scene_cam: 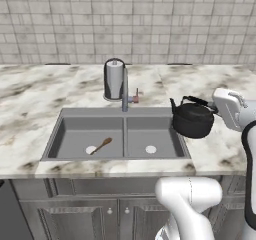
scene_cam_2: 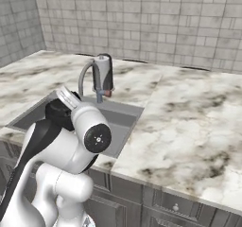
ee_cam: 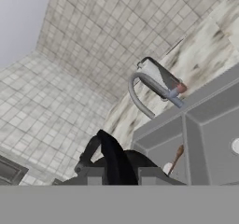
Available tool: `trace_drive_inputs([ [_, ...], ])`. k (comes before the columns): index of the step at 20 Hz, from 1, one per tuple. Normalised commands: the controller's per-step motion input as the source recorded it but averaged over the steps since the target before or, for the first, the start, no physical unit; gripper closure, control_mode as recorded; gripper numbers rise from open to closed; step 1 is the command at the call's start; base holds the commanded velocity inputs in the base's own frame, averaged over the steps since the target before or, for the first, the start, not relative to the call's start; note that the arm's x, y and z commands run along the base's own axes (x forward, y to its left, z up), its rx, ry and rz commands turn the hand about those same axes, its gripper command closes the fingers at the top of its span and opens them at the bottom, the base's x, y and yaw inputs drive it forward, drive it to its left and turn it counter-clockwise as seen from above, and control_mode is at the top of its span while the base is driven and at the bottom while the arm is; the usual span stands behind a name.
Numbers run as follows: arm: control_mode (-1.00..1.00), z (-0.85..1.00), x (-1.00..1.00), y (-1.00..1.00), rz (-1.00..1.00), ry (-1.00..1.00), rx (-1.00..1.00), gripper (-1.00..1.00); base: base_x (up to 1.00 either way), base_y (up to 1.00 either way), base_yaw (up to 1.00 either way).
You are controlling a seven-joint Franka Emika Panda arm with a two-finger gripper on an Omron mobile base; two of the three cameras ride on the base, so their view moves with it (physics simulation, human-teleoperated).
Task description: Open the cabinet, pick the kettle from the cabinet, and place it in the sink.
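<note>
— Where's the kettle right now?

— In my grip. My fingers are clamped on its arched handle, one tip on each side of it in the hand view. From the left base view it hangs over the right rim of the sink, partly over the marble bench, and I can't tell whether its bottom touches the rim.

— So how far along are you?

— I judge the fetching part is finished, since the kettle is out here and held. Placing it is what's left.

— What's in the way?

— Little. A wooden spoon lies in the left basin near its drain. The right basin, just beside the kettle, looks free. The faucet and a steel canister stand behind the divider, well apart from my path.
</note>
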Motion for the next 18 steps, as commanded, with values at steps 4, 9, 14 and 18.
trace_drive_inputs([
  [4, 1.00, 0.00, 0.00, 0.00, 0.00, 0.00, 0.00, 1.00, 0.01, -0.36, 0.00],
  [9, 1.00, 0.00, 0.00, 0.00, 0.00, 0.00, 0.00, 1.00, 0.02, -0.02, 0.00],
  [14, 1.00, 0.00, 0.00, 0.00, 0.00, 0.00, 0.00, 1.00, 0.00, 0.00, 0.00],
  [18, 1.00, 0.00, 0.00, 0.00, 0.00, 0.00, 0.00, 1.00, 0.00, 0.00, 0.00],
])
